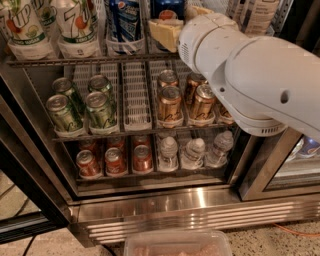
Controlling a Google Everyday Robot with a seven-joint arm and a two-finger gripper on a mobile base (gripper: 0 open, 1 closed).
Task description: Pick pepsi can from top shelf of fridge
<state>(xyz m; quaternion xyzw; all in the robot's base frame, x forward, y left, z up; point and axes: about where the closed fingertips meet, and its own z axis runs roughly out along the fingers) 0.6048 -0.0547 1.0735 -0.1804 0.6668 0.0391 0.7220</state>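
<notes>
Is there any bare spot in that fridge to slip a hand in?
The empty white lane on the middle rack, between green cans and gold cans. The top shelf is crowded: 7UP bottles, plus the pincer at the pepsi can.

Pepsi can (167, 9) upright, top shelf (75, 61), behind hand (165, 34).

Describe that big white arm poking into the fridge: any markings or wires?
The arm is glossy white, built of fat rounded shells with thin seams. One small dark dot marks the shell; a grey ring edges the big joint underneath. No cables or lettering show. Its claw, up at the top shelf, is pale cream-yellow.
</notes>
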